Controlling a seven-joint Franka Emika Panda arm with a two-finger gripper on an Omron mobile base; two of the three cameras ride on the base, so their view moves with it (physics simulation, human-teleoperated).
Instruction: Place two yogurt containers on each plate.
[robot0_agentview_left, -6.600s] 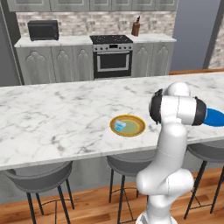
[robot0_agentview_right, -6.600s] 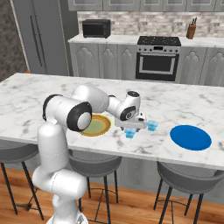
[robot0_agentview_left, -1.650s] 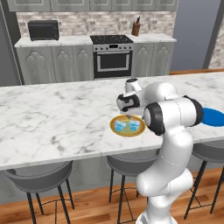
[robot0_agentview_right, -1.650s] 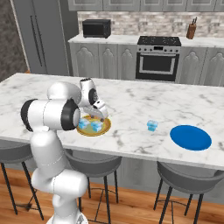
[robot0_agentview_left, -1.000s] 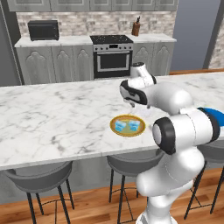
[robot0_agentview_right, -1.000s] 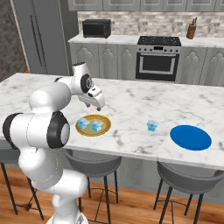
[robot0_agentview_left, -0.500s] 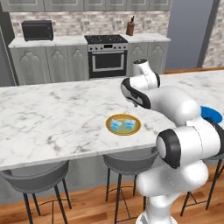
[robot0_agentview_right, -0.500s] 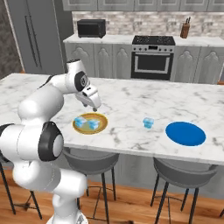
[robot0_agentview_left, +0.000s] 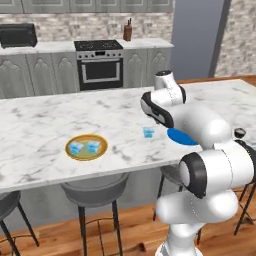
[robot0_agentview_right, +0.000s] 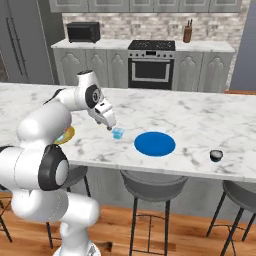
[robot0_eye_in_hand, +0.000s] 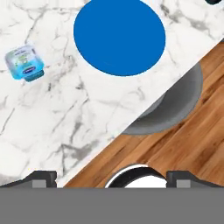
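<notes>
— Two yogurt containers (robot0_agentview_left: 85, 148) sit on the gold-rimmed plate (robot0_agentview_left: 86, 147), left of centre; a third (robot0_agentview_right: 118, 133) stands on the counter (robot0_agentview_right: 200, 120) beside the blue plate (robot0_agentview_right: 155, 143).
— And the hand (robot0_agentview_right: 109, 124)?
— Wide open, empty, off to the side of that third cup.

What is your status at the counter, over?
Hand open, empty, off to the side of the loose yogurt. Two yogurts on the yellow plate; blue plate bare. Nothing in the way.
</notes>
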